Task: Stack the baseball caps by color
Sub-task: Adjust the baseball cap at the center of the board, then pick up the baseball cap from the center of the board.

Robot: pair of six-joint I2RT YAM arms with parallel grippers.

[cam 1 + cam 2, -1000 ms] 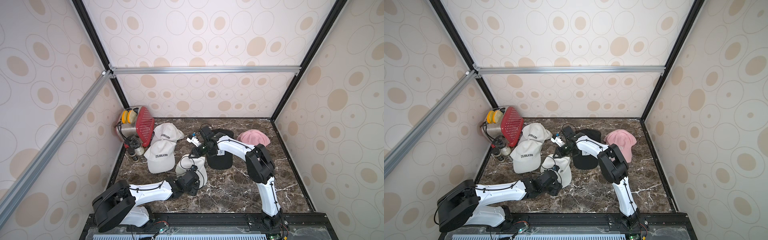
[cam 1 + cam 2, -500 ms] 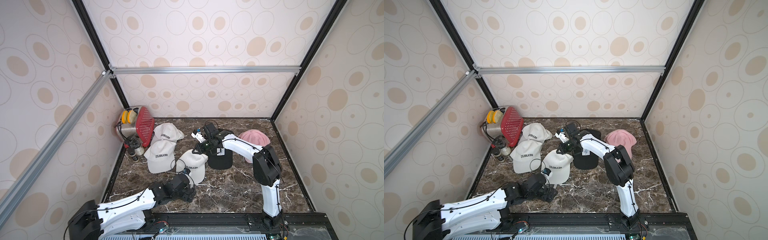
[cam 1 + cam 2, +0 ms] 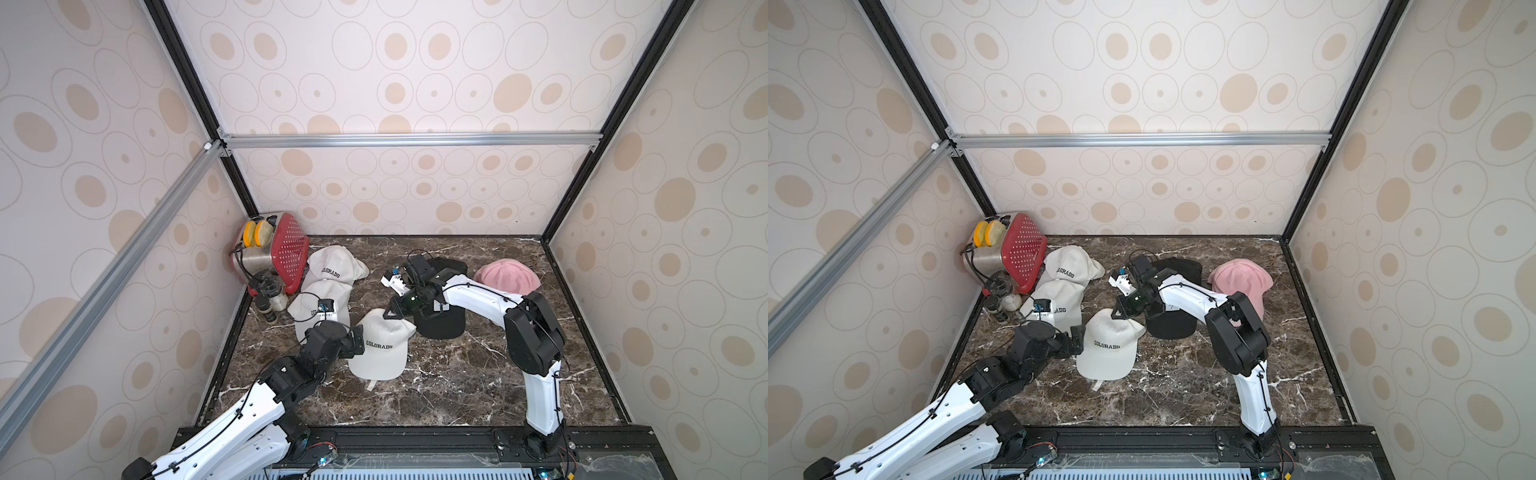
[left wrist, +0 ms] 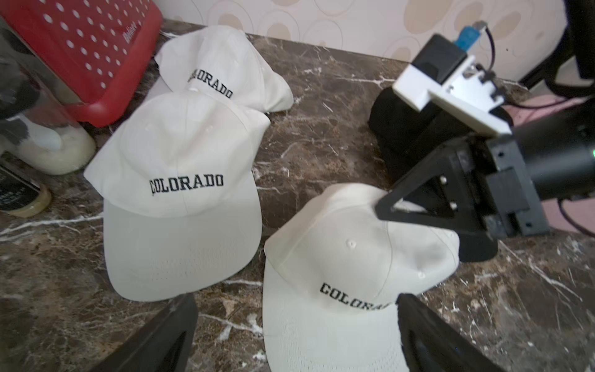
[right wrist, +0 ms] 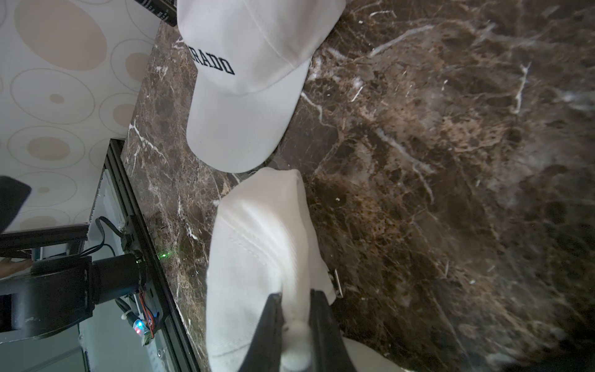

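Note:
Three white "COLORADO" caps lie left of centre in both top views: a back one (image 3: 336, 266) (image 3: 1071, 266), a middle one (image 3: 320, 305) (image 3: 1059, 299) and a near one (image 3: 382, 345) (image 3: 1108, 345). My right gripper (image 3: 392, 313) (image 5: 296, 299) is shut on the rear of the near cap's (image 5: 257, 241) crown. My left gripper (image 3: 357, 338) (image 4: 294, 306) stands open at that cap's (image 4: 338, 257) left side, well above the table, with nothing between its fingers. Black caps (image 3: 440, 322) lie under the right arm. A pink cap (image 3: 507, 276) sits at back right.
A red perforated toaster-like appliance (image 3: 276, 253) with yellow rounds stands in the back left corner. Small jars (image 3: 270, 293) are in front of it. Patterned walls enclose the marble floor (image 3: 457, 374) on three sides, with a black rail along the front.
My left gripper has opened wide, drawn back, and come round to the near white cap's left side. The right gripper has stayed shut on that cap's crown.

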